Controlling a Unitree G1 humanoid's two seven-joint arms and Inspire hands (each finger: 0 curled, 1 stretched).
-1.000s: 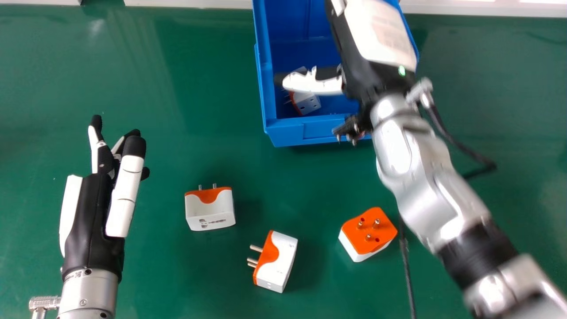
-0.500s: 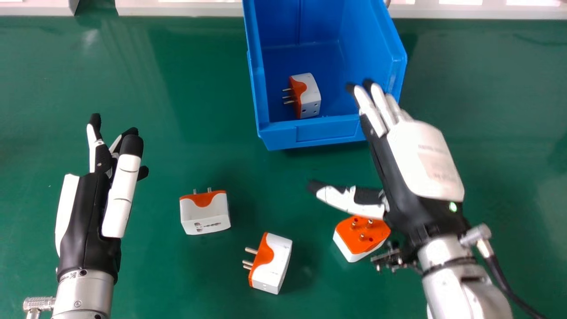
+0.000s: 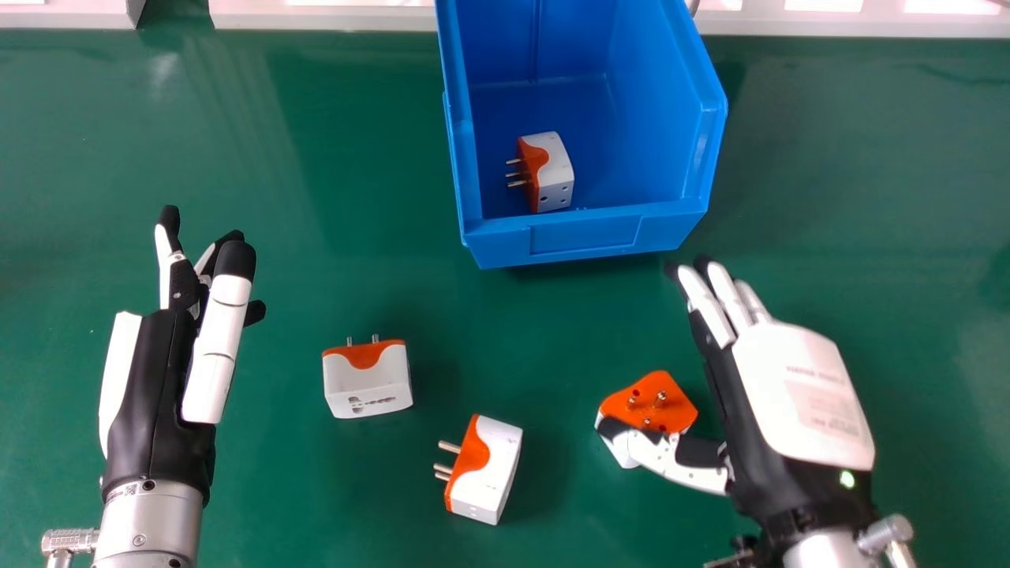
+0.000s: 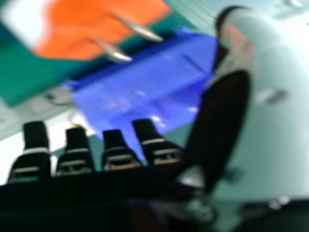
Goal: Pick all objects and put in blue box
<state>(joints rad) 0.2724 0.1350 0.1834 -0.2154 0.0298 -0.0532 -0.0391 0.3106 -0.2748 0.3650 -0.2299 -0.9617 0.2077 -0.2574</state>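
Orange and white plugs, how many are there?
4. One plug is in the blue box. Three are on the green table: one by the right hand, one nearest the left hand, one between those.

Bright, diffuse light is falling over the green desk (image 3: 316,197), its glossy surface throwing back a pale patch of glare towards the head view's upper left. A soft shadow is lying beneath the front of the blue box (image 3: 584,235). In the right hand view, the orange-and-white adapter (image 4: 91,29) is blurring while its metal pins (image 4: 116,52) are glinting.
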